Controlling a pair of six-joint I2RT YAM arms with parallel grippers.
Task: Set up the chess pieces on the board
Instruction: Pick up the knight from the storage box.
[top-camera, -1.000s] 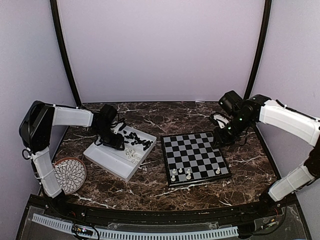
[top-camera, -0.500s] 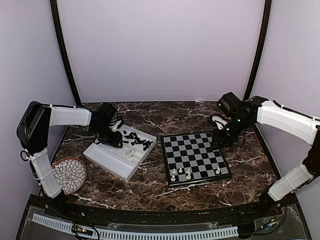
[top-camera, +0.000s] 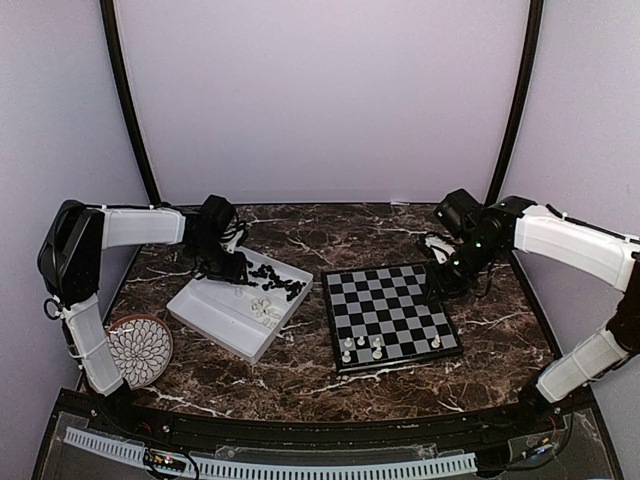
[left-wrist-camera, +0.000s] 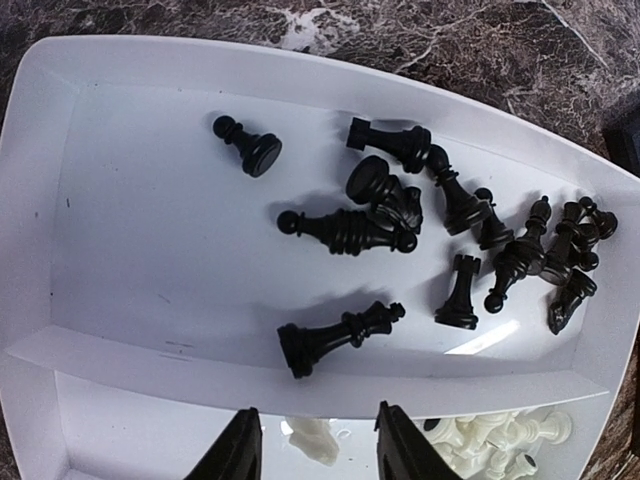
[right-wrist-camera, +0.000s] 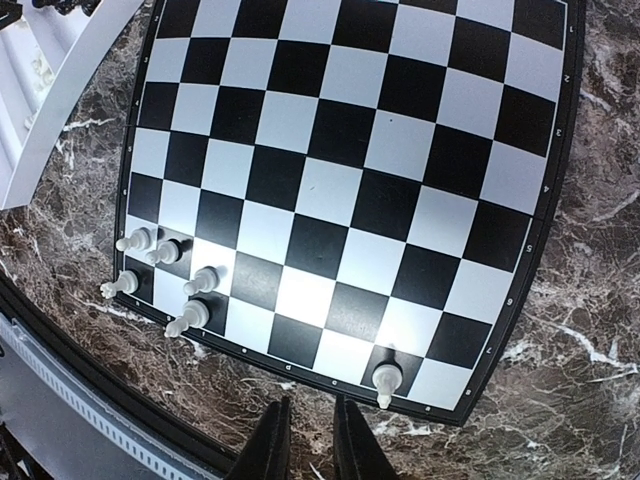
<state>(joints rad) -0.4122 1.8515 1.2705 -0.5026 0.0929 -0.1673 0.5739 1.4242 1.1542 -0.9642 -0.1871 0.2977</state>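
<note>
Left gripper (left-wrist-camera: 312, 445) hangs parted and empty over the tray (left-wrist-camera: 40, 200); its wrist view alone resolves black chess pieces (left-wrist-camera: 450, 230) lying toppled there. Right gripper (right-wrist-camera: 306, 440), nearly closed and empty, hovers over the right side of the board (top-camera: 390, 313); six white pieces (right-wrist-camera: 160, 285) stand along the board's near edge.

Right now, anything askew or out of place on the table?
Nothing damaged. The black chess pieces lie mostly toppled in a heap in the white tray, and only six white pieces stand on the chessboard. Expected mid-setup.
</note>
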